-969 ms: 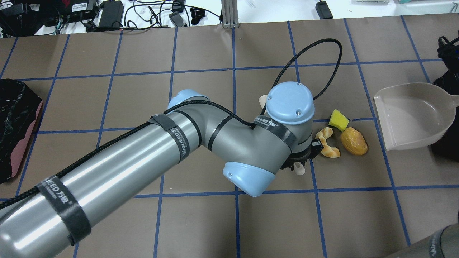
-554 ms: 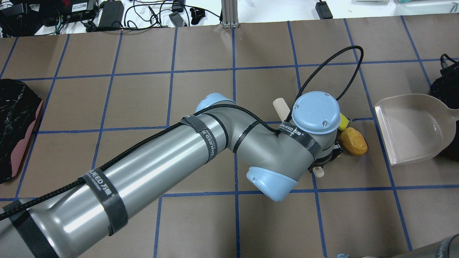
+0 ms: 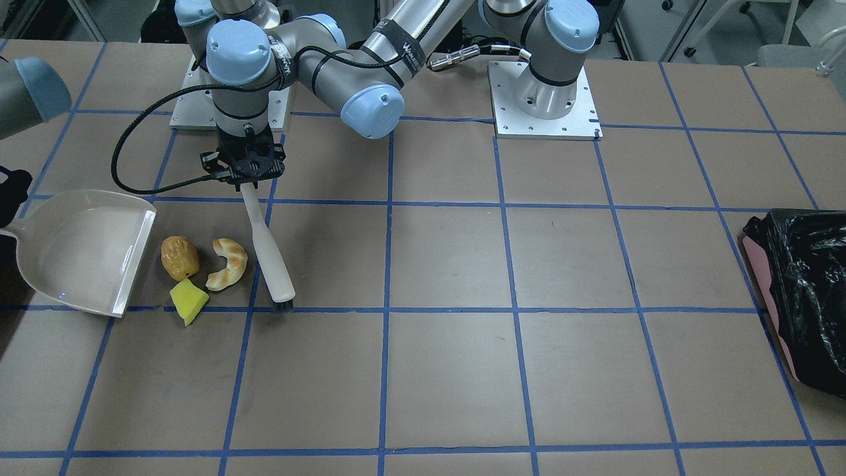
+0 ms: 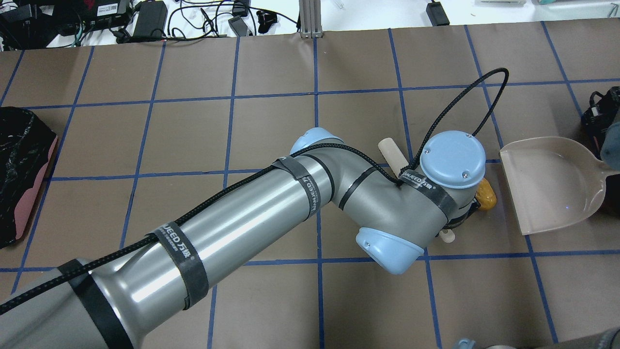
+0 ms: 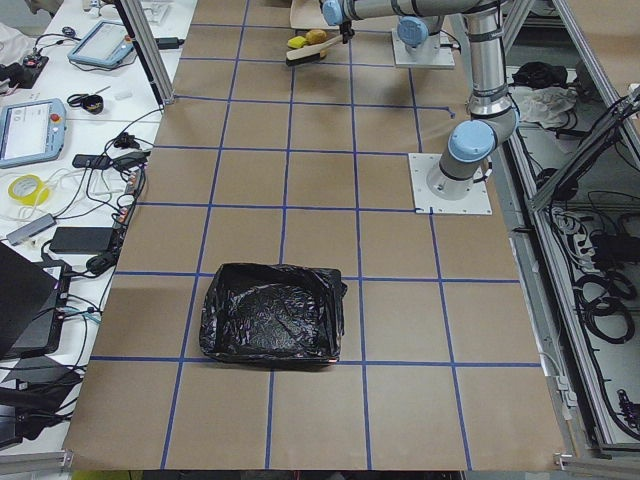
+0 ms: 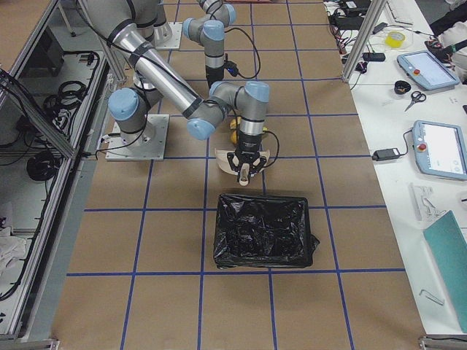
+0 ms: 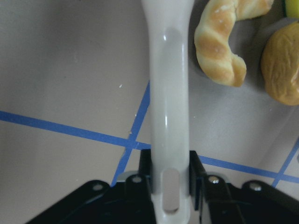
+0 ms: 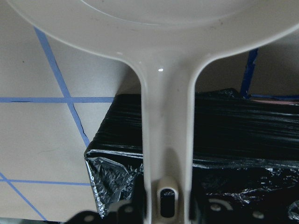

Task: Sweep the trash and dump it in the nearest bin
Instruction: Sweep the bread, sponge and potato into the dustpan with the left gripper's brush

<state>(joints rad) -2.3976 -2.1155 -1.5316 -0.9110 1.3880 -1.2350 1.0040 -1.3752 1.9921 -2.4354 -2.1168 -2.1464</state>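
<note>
Left gripper [image 3: 244,170] pinches brush [image 3: 269,254] handle; right gripper [image 8: 168,207] clamps dustpan [image 3: 73,251] handle. Trash [image 3: 180,258] just beside dustpan lip, brush beyond: sweep low, straight at lip, probably grounded.

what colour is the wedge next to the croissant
The wedge is yellow, clearest in the exterior front-facing view.

One orange-brown ball [image 3: 180,258], one croissant [image 3: 228,264], one yellow wedge [image 3: 188,301] — three in all — plus one brush [image 3: 268,248], one dustpan [image 3: 73,248].

Left arm [image 4: 450,165]: swings on toward 3 o'clock overhead, wrist now covering croissant [image 3: 228,264] and wedge [image 3: 188,299].
Brush [image 4: 393,151]: carried along.
Dustpan [image 4: 547,194]: slid toward 6 o'clock.
</note>
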